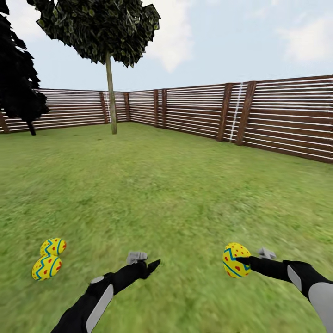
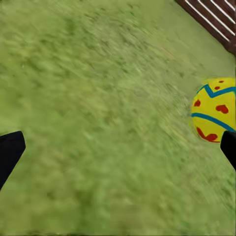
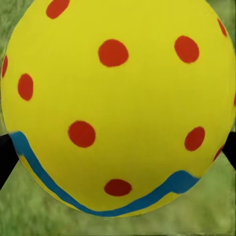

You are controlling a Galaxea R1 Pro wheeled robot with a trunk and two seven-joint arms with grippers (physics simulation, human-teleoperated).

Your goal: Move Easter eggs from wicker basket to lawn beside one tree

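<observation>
My right tool [image 1: 244,262] pinches one egg [image 1: 236,260] at the lower right of the head frame, a finger on either side of its widest part; in the right wrist view that egg [image 3: 115,105] bulges between two dark fingertips at the frame edges. My left tool [image 1: 150,266], low and just left of centre, is spread and carries nothing; its wrist view looks across bare grass toward the held egg [image 2: 215,109] at the right edge.

The other two eggs [image 1: 49,259] lie on the lawn [image 1: 175,185] at the lower left, touching each other, one [image 1: 52,247] just above the other [image 1: 46,268] in the frame. The thin-trunked tree [image 1: 111,92] stands well off in the upper left, near the fence [image 1: 277,115].

I judge the eggs light, rigid and smooth, so they would slip or roll out of a loose grip. The sound hold is across the middle, as the right tool has it, not near the tapered ends. Set on grass, one may roll a little.

The picture is smeared, so the grass shows no detail. The right tool's fingertips are largely covered by the egg. A dark tree [image 1: 18,78] at the left edge is cut off.
</observation>
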